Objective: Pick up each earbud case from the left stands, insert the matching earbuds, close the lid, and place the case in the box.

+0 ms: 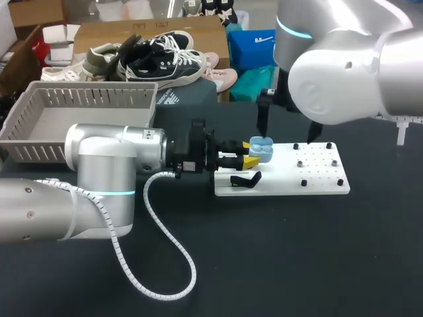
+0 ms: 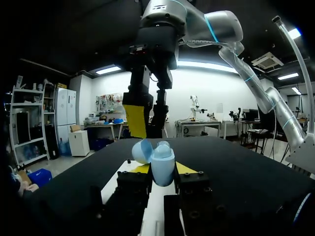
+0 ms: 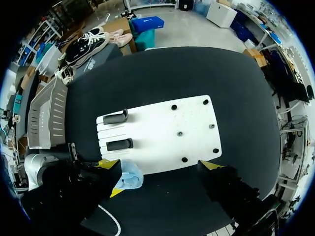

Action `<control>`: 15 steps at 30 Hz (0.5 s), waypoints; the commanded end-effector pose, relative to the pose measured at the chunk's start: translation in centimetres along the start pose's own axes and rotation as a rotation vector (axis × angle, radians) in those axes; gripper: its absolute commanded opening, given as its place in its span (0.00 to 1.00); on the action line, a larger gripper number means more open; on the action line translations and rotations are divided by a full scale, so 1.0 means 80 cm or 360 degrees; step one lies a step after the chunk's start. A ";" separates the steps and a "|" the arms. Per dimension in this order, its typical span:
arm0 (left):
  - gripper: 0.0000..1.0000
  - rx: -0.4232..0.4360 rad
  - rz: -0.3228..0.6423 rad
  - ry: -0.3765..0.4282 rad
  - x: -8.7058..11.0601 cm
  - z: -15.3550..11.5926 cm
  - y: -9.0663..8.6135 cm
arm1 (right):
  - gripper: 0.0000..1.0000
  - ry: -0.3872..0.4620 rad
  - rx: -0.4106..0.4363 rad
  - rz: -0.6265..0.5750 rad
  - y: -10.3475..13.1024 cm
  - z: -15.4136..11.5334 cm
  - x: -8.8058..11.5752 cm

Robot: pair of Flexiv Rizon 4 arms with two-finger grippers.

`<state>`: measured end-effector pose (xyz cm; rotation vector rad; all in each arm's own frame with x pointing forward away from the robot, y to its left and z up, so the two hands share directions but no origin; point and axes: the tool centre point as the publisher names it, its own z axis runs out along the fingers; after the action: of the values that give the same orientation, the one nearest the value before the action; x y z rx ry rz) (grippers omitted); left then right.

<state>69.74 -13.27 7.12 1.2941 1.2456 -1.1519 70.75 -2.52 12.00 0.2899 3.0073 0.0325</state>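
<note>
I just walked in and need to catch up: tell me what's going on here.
The left gripper is shut on a light blue earbud case, lid open, holding it near the stand end of the white board. Both black stands are bare. The right gripper hangs above the board, open and holding nothing. The grey box sits at the table's left, behind the left arm.

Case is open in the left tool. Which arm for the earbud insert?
Right, most likely. The left tool is shut on the open earbud case, so it is occupied. The right tool hangs open and empty above the white board, free to fetch earbuds.
</note>
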 end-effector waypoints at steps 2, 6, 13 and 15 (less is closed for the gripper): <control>0.00 -0.0008 0.0002 -0.0002 -0.001 0.000 -0.001 | 1.00 -0.0013 -0.0004 -0.0014 0.000 -0.003 0.009; 0.00 -0.0008 0.0002 -0.0002 -0.001 0.000 -0.001 | 1.00 -0.0042 -0.0035 -0.0018 0.002 -0.009 0.008; 0.00 -0.0008 0.0002 -0.0002 -0.001 0.000 -0.001 | 1.00 -0.0087 -0.0076 0.0009 0.007 -0.010 -0.011; 0.00 -0.0008 0.0002 -0.0002 -0.001 0.000 -0.001 | 1.00 -0.0079 -0.0063 0.0001 0.010 -0.003 -0.016</control>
<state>69.76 -13.27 7.19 1.2936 1.2449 -1.1516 71.56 -2.26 13.07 0.2838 2.9510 0.0906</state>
